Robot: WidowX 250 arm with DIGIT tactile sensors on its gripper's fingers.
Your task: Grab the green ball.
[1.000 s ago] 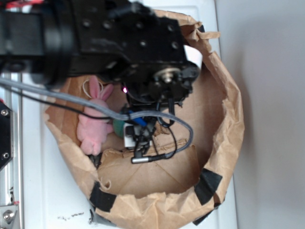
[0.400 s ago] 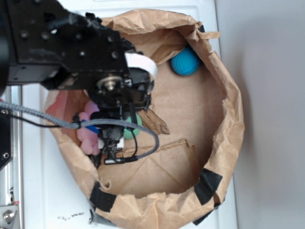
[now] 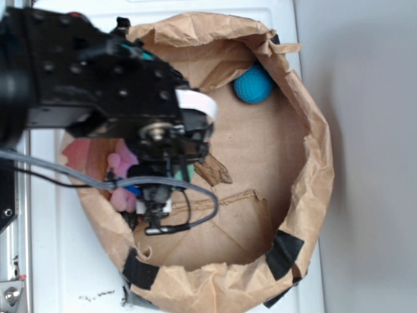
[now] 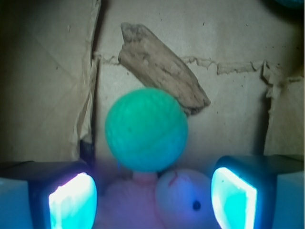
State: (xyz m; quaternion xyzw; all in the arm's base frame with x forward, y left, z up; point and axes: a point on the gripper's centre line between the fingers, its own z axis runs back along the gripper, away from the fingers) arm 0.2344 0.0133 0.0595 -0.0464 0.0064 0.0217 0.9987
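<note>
**Open claw short of the ball**

Wrist view: the gripper is spread wide and holds nothing. The green ball lies ahead of the fingertips, centred on the gap, on the bag floor. A bunny touches its near side; a piece of brown wood borders the far side. Both flanks look clear.

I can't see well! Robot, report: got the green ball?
Gripper open, empty. Green ball ahead, not grabbed. Pink plush bunny between fingers.
</note>
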